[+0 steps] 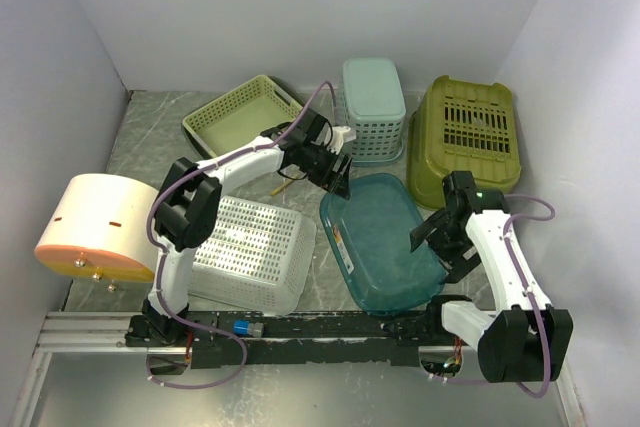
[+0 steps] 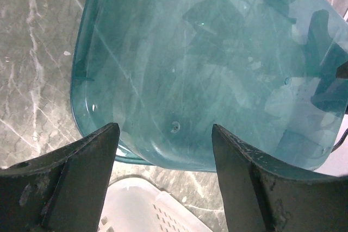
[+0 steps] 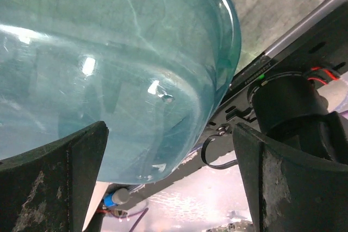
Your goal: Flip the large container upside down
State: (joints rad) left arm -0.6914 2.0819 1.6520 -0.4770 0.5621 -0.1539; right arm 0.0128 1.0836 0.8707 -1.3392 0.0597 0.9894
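Teal bin [image 1: 385, 242] sits mid-table [image 1: 150, 127], between the 2 arms and just right of the white basket [image 1: 250, 252]. Its smooth rounded base faces the cameras, rim flange toward the table. Whether it lies flat or tilted, cannot tell.

Left gripper [image 1: 338, 175]: at the bin's far-left corner, pointing down at it. Jaws well apart. Left wrist view: 2 dark fingers [image 2: 81, 172] frame the bin [image 2: 217, 63] beyond them, nothing between them, no contact visible. White basket [image 2: 147, 207] edge shows below, marbled table [image 2: 32, 52] at left.

Right gripper [image 1: 432, 247]: at the bin's right edge. Jaws spread fully wide. Right wrist view: the bin's curved corner [image 3: 98, 52] fills the space ahead of the fingers [image 3: 54, 183]; nothing gripped. Contact cannot be told.

Around:
- white basket inverted, under the left arm
- round cream tub [image 1: 95, 227] with orange lid, on its side, far left
- pale green tray [image 1: 240, 117], back left
- pale teal basket [image 1: 372, 107], back centre, inverted
- olive basket [image 1: 468, 132], back right, inverted
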